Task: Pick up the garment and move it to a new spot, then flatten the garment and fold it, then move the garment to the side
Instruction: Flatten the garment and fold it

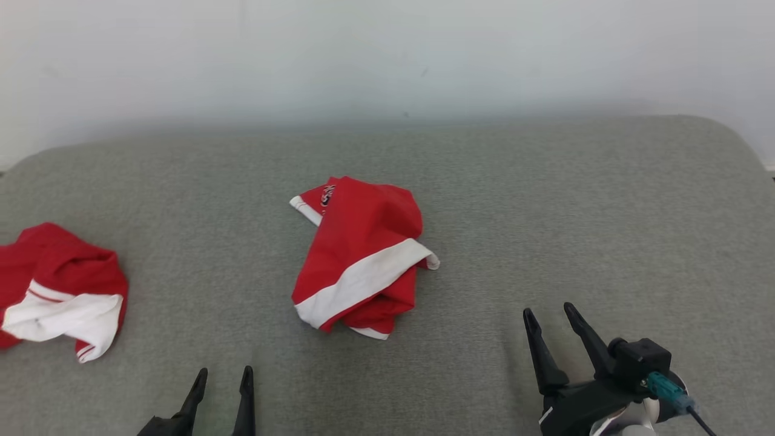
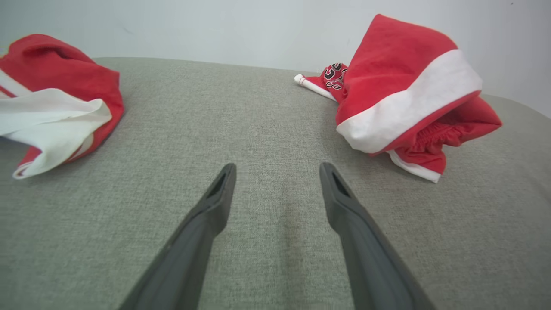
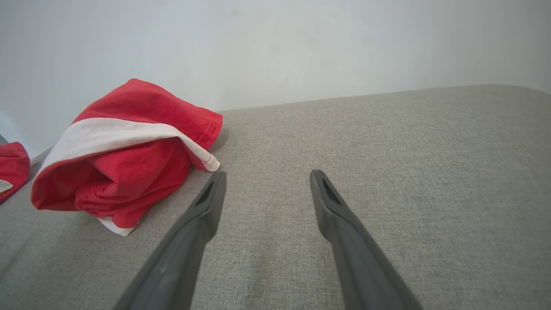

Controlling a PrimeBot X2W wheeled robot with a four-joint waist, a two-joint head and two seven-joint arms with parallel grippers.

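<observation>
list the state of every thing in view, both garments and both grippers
middle garment, crumpled in a heap on the grey surface, not held
left garment, crumpled in a heap near the surface's left edge, not held
left gripper, open, empty, apart from both garments
right gripper, open, empty, apart from both garments

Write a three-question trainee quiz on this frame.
1. Fill in: the left gripper and right gripper are both ____.
2. True or false: neither one touches the middle garment.
3. How many red-and-white garments lie on the grey surface? A one; B two; C three.
Key: 1 open; 2 true; 3 B.
</observation>
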